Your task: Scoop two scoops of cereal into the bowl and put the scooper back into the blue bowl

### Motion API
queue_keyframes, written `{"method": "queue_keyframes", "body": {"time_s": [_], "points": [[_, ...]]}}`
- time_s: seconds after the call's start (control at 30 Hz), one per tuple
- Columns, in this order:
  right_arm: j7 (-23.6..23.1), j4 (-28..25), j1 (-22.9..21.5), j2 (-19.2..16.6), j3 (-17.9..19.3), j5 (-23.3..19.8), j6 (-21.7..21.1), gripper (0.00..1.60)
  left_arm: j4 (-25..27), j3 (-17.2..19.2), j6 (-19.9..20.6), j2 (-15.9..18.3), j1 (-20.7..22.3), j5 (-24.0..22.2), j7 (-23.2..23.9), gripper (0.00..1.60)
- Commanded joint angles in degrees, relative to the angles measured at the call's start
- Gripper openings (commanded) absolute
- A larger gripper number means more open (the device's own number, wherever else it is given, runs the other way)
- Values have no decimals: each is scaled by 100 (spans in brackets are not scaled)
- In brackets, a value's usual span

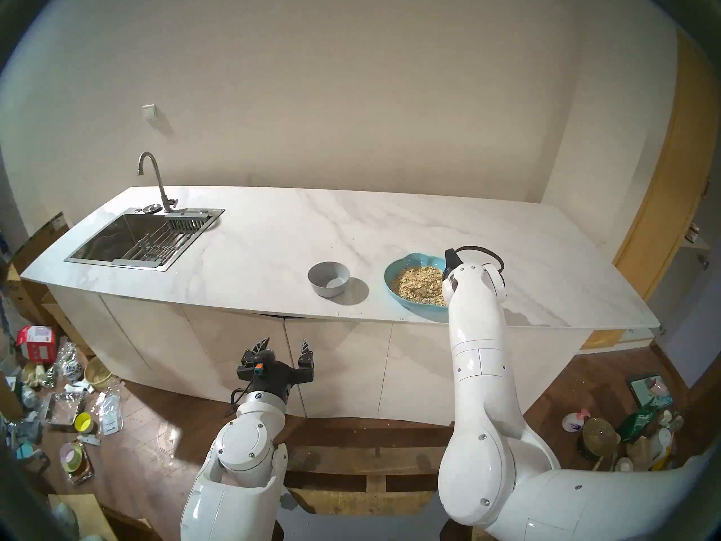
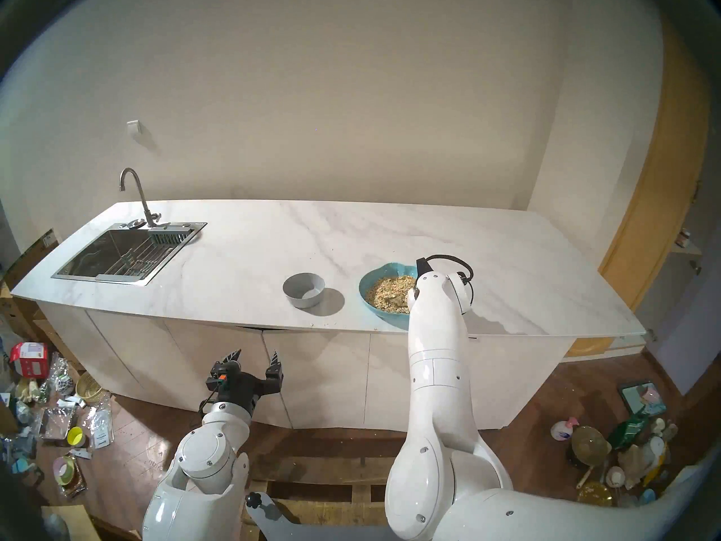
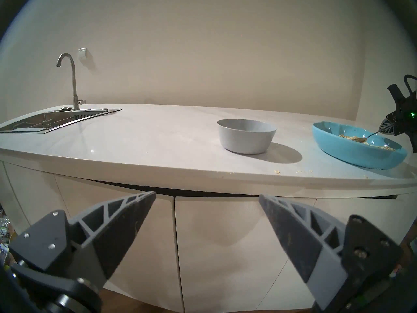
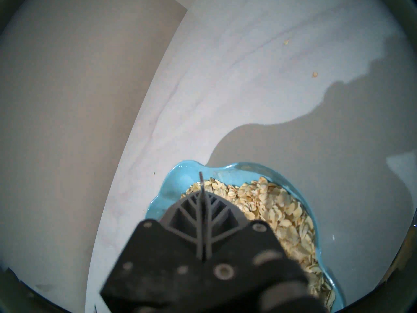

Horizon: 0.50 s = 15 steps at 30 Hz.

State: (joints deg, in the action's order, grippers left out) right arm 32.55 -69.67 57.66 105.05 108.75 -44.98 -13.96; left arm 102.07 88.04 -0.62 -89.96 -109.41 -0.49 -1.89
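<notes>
The blue bowl (image 1: 405,261) (image 3: 352,152) sits near the counter's front edge, right of centre, holding a heap of cereal (image 1: 415,284) (image 4: 270,204). My right gripper (image 3: 387,127) (image 4: 202,192) hangs over the bowl's right side, shut on the handle of the scooper (image 3: 370,136). The scooper slants down to the left, and its head lies on the cereal. The grey bowl (image 1: 328,278) (image 3: 246,136) stands upright just left of the blue bowl, and no cereal shows in it. My left gripper (image 1: 286,347) (image 3: 207,197) is open and empty, in front of the counter, slightly above the height of its top.
A steel sink (image 1: 132,235) with a faucet (image 1: 156,181) takes up the counter's left end. Stray flakes (image 3: 277,171) lie along the front edge near the blue bowl. Clutter covers the floor (image 1: 70,392) on both sides.
</notes>
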Motion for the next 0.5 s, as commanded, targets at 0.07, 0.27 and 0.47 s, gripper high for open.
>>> {"method": "queue_keyframes", "body": {"time_s": [0.07,0.27,0.47], "points": [[-11,-252,-103,146,-23,-62,109,0,146,-15,-33,3,26,-8,24,160],[22,-297,-158,205,-73,-86,131,0,144,-15,-34,3,27,-8,23,160],[7,-333,-239,356,-173,-151,123,0,140,-15,-35,2,30,-6,21,160]]}}
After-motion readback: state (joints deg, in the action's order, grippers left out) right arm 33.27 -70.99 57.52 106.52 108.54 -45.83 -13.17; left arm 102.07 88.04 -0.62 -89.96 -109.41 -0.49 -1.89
